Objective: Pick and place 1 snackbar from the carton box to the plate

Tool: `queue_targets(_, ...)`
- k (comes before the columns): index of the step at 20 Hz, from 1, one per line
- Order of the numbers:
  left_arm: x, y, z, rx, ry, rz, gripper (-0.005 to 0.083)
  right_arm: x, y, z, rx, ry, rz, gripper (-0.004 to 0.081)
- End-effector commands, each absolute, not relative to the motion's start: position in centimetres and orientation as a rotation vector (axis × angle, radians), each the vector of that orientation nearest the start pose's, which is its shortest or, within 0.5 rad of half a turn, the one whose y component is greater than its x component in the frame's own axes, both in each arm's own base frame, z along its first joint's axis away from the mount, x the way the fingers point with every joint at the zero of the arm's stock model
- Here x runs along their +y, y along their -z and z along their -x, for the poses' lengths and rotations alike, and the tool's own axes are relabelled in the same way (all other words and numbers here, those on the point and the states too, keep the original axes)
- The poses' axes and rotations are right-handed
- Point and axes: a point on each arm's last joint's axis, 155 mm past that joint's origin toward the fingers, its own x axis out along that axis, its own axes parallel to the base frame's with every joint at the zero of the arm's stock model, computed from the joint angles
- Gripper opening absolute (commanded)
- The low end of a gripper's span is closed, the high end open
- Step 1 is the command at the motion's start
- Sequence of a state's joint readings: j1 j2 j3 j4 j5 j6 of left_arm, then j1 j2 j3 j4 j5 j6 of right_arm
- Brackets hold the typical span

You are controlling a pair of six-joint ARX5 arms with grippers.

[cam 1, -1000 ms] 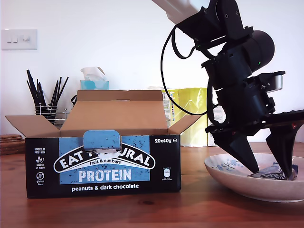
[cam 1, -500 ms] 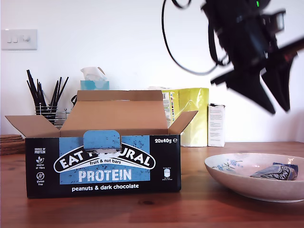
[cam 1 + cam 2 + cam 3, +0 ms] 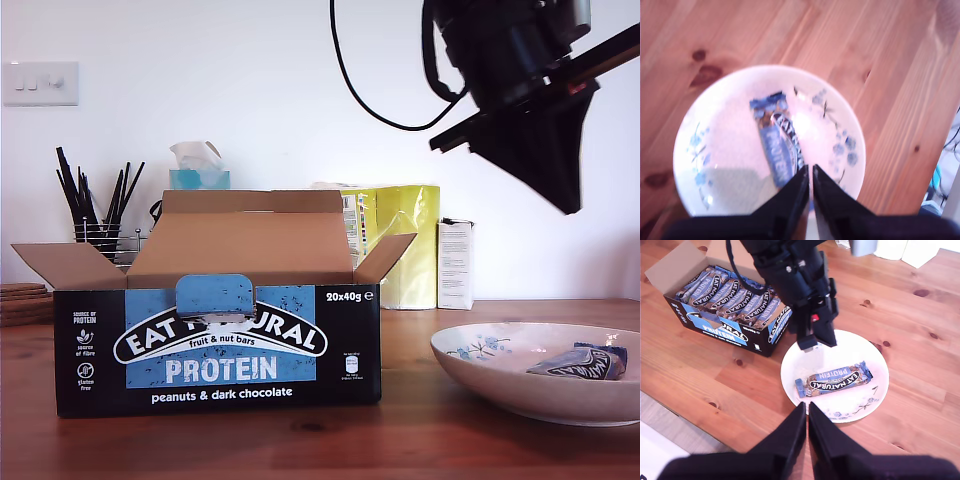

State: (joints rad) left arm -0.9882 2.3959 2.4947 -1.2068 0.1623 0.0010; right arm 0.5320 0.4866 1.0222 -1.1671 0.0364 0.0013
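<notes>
Since the bar (image 3: 580, 362) is lying flat in the plate (image 3: 490, 375) at the exterior view's right, w/ the box (image 3: 215, 345) at its left, my first gripper (image 3: 807, 172) is hanging above it, fingers together & empty; my second gripper (image 3: 806, 410) is hovering high, fingers likewise together, prob. just idling.

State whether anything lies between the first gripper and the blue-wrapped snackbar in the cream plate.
Nothing visible does. My first gripper hangs shut above the cream ceramic plate, with only open air down to the blue, black and white wrapped snackbar lying flat inside it.
</notes>
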Motion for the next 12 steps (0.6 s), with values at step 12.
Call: queue_targets(12,-37.9,-20.1,-35.2,1.075,0.835,-0.416,-0.0024,8.3,-26.6,-16.2,0.563,-0.46,0.176,-0.0013)
